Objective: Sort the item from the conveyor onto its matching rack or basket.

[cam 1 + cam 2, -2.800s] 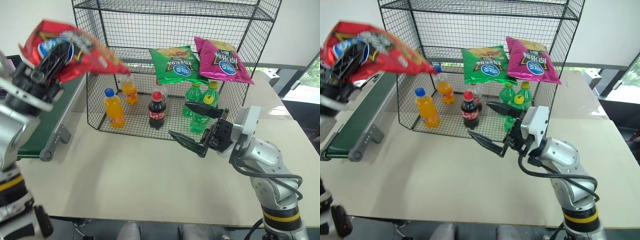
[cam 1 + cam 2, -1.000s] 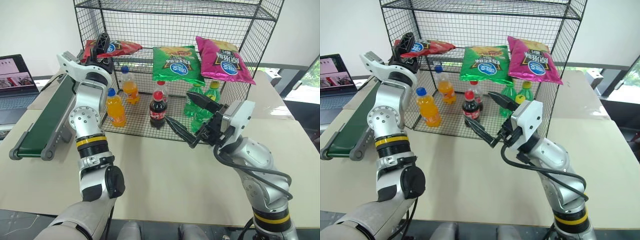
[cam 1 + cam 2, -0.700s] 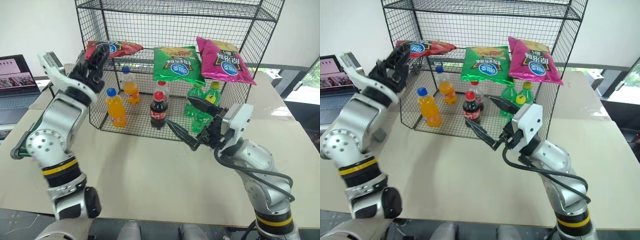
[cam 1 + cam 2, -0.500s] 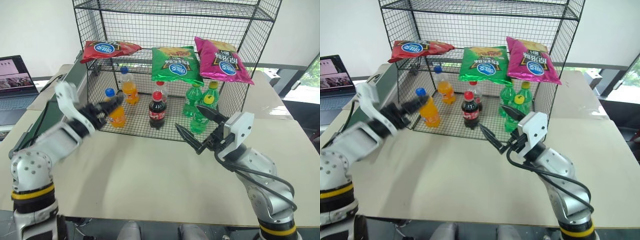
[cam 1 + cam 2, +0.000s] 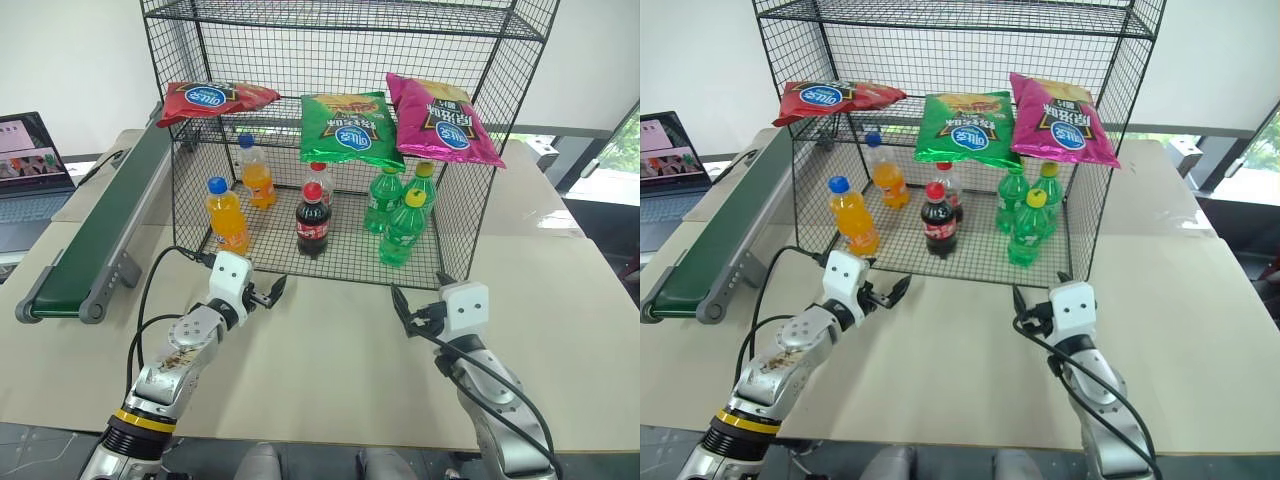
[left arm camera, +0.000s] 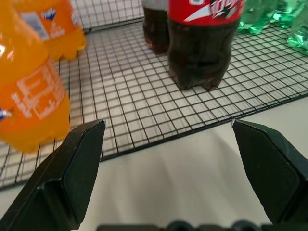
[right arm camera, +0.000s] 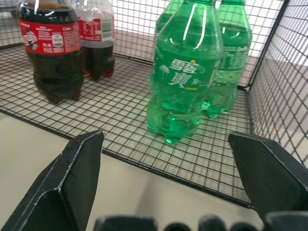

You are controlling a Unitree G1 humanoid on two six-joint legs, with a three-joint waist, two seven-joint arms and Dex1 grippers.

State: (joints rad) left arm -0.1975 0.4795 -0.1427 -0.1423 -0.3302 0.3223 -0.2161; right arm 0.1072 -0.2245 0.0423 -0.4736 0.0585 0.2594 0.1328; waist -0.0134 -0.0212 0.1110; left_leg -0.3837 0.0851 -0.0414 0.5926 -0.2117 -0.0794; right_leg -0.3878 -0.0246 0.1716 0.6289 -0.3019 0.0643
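The red bag (image 5: 212, 98) lies on the rack's (image 5: 520, 110) middle tier at its left end, beside the green bag (image 5: 345, 127) and the pink bag (image 5: 440, 118). Bottles stand on the tier below. The conveyor (image 5: 95, 240) runs along the rack's left side. Both tools hang low over the bench (image 5: 330, 370) in front of the rack, the left tool (image 5: 262, 293) and right tool (image 5: 418, 302) each spread wide and empty.

Bright even daylight, soft faint shadows on the table (image 5: 330, 370), sharp focus, glare at the right-edge window (image 5: 622, 150)
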